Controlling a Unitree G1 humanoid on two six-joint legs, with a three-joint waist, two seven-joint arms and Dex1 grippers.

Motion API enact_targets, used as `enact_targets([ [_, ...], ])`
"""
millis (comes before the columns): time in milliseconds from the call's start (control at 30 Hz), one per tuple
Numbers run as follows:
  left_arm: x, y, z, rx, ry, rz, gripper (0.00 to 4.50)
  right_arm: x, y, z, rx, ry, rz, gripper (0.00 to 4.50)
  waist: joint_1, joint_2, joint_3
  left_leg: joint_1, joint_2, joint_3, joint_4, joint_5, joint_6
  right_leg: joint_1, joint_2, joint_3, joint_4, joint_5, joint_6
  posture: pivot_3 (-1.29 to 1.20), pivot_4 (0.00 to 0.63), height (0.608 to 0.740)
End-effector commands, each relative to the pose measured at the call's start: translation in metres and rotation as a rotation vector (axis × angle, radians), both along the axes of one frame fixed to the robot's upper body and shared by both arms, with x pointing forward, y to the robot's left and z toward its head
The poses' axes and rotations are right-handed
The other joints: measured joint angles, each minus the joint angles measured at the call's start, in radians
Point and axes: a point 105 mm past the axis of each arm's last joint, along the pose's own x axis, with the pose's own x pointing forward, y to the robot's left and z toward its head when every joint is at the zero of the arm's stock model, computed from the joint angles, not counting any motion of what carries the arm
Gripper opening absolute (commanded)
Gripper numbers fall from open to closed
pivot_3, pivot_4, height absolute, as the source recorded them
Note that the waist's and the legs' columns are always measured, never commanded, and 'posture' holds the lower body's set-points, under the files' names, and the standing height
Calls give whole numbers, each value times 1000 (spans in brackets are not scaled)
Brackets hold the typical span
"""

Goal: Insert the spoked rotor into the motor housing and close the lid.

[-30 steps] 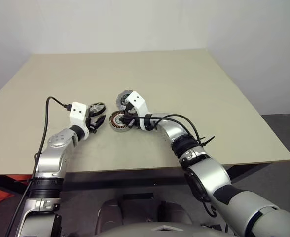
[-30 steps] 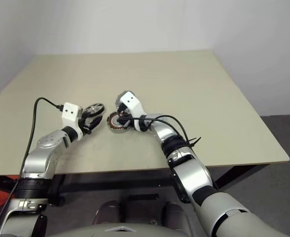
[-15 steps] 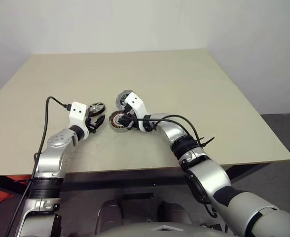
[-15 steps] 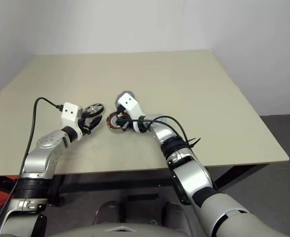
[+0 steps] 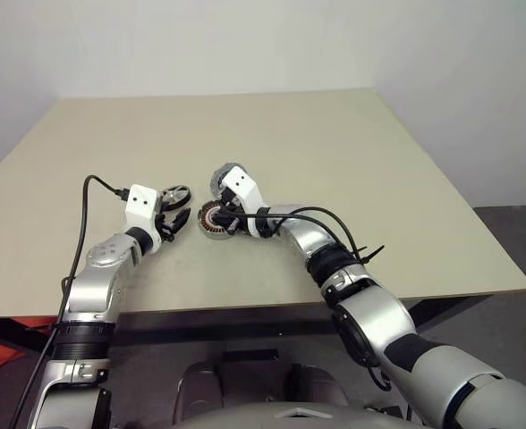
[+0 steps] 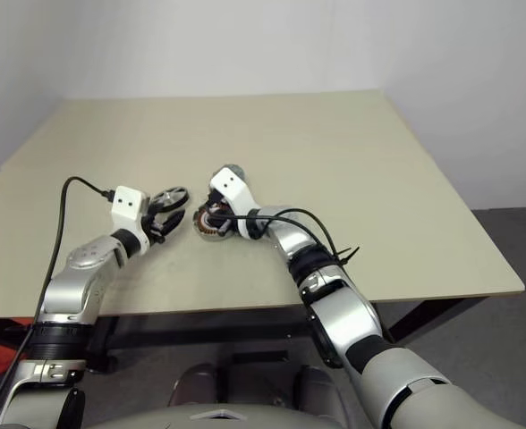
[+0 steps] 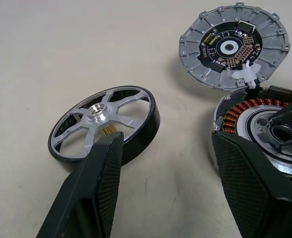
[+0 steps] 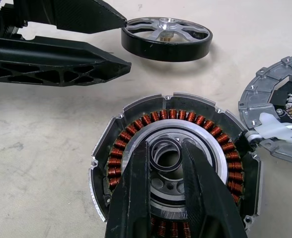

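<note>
Jaws of the left gripper (image 7: 171, 163) are spread beside the spoked rotor (image 7: 105, 127); right gripper (image 8: 163, 163) pinches the motor housing (image 8: 176, 163) hub. Next, grab the rotor.

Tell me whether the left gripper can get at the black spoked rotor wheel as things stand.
Probably yes: the left gripper stands open right at the black spoked rotor wheel, which lies free on the beige table, nothing between.

Beige table (image 5: 352, 143) against plain white wall (image 5: 245, 40); grey floor (image 5: 513, 232) at right
</note>
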Motion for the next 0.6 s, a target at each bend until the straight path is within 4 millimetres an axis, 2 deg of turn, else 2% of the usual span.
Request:
enact_targets([
  [33, 1, 1, 14, 8, -49, -2, 3015, 4, 3, 12, 10, -39, 7, 588, 0, 0, 0, 0, 0, 0, 0, 0, 0, 0, 0, 0, 0, 0, 0, 0, 0, 740],
  [600, 0, 2, 11, 5, -44, 5, 3015, 6, -2, 11, -15, -56, 4, 588, 0, 0, 0, 0, 0, 0, 0, 0, 0, 0, 0, 0, 0, 0, 0, 0, 0, 740],
])
